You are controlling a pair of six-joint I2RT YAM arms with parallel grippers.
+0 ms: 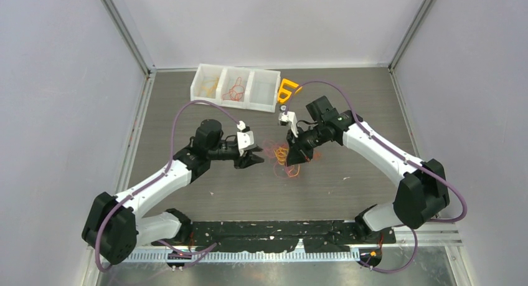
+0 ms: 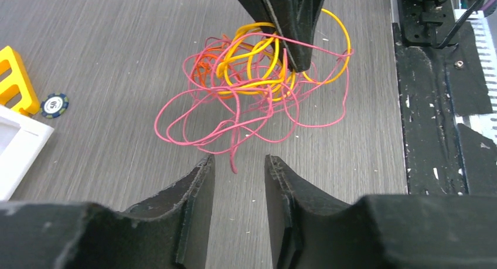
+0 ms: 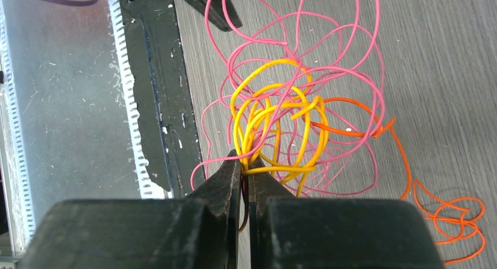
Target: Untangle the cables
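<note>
Nearest me, a black strip (image 1: 280, 231) ran along the table's (image 1: 348, 192) near edge between the 2 arm bases. Both arms reached inward from there and met at mid-table.

The left gripper (image 1: 252, 161) hovered on the left side of the tangle with its 2 fingers parted. In its wrist view (image 2: 239, 161) I could see bare table through the gap. The loose end of 1 pink strand lay right at the mouth of that gap, touching neither pad as far as I could tell. So that claw was open and held nothing.

The cables (image 1: 281, 154) hung as 1 clump above the wood-grain surface between the 2 grippers. From the left wrist (image 2: 258, 90) I saw wide pink loops spread nearest that gripper, with yellow coils and a little orange bunched behind them.

The right gripper (image 1: 294, 161) came down on the far side of the clump, its tip (image 2: 298, 55) buried in the yellow coils. Its own camera (image 3: 245, 159) showed the fingers pressed together with yellow strands pinched between them. Pink loops fanned out beyond the pinch (image 3: 287, 119). An orange strand trailed away to the right and ended in a small curl on the table.

Further back, a blue chip (image 2: 54, 105) lay just beside an orange-yellow plastic triangle (image 1: 287, 90). Next to those stood a white tray (image 1: 231, 104) of 3 compartments. The left 1 held yellowish strands and the middle 1 held reddish ones.
</note>
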